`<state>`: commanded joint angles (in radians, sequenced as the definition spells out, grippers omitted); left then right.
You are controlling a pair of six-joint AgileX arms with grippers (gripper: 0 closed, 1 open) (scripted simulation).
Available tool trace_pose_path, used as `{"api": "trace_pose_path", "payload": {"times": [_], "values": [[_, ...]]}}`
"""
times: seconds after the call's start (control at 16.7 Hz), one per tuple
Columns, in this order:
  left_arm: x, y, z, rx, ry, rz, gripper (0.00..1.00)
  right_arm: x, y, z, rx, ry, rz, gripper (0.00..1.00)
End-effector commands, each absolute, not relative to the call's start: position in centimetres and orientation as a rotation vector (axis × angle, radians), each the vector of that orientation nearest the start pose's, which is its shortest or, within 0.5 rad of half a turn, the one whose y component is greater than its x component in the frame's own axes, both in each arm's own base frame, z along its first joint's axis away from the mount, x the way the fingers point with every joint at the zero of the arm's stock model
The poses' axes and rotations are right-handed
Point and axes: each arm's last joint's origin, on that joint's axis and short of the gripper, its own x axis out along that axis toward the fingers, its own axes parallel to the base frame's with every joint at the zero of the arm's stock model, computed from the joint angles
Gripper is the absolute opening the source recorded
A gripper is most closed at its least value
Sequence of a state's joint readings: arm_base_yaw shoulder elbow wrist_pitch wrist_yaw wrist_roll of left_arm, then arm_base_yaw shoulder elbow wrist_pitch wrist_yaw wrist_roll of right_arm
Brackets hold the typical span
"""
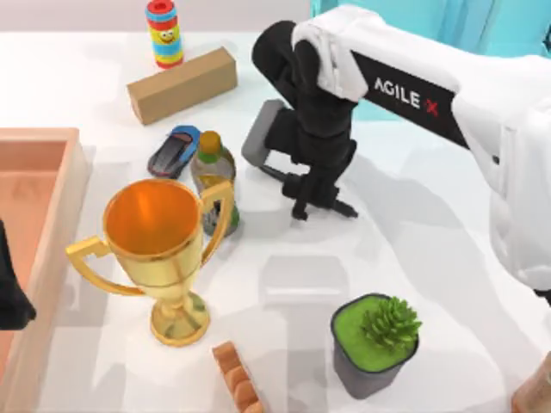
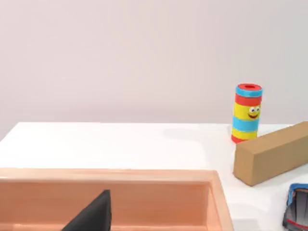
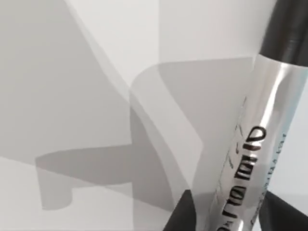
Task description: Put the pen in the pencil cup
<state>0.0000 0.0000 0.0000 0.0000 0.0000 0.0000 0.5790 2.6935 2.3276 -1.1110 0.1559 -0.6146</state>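
Note:
The pen (image 3: pixel 250 144), slim with a black end and a silver-grey printed band, lies between the dark fingers (image 3: pixel 180 214) of my right gripper (image 3: pixel 231 211), which is shut on it. From above, my right gripper (image 1: pixel 320 200) hangs over the middle of the table, and a black end of the pen (image 1: pixel 346 209) pokes out beside it. The pencil cup (image 1: pixel 164 33) is a striped red, yellow and blue cylinder with a smiley face, upright at the far back left, apart from the gripper; it also shows as the pencil cup (image 2: pixel 248 113). My left arm (image 1: pixel 9 292) is parked over the wooden tray.
A gold trophy (image 1: pixel 159 249), a green bottle (image 1: pixel 213 176) and a blue toy car (image 1: pixel 174 151) stand left of the right gripper. A cardboard box (image 1: pixel 182 84) lies near the cup. A wooden tray (image 1: pixel 52 224) lines the left edge. A potted plant (image 1: pixel 376 340) stands front right.

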Motion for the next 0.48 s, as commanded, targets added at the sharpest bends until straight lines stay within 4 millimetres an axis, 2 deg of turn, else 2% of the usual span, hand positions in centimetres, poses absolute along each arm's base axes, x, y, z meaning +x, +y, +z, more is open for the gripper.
{"api": "trace_pose_path", "payload": {"times": [0.24, 0.3, 0.48], "values": [[10.6, -0.1, 16.0, 0.0, 0.0, 0.0, 1.0, 43.7, 28.8, 8.4, -1.038, 1.264, 0.798, 0.0], [10.6, -0.1, 16.0, 0.0, 0.0, 0.0, 1.0, 42.7, 28.4, 11.6, -0.997, 1.285, 0.803, 0.0], [10.6, -0.1, 16.0, 0.0, 0.0, 0.0, 1.0, 42.4, 27.6, 11.7, -0.997, 1.338, 0.785, 0.0]]}}
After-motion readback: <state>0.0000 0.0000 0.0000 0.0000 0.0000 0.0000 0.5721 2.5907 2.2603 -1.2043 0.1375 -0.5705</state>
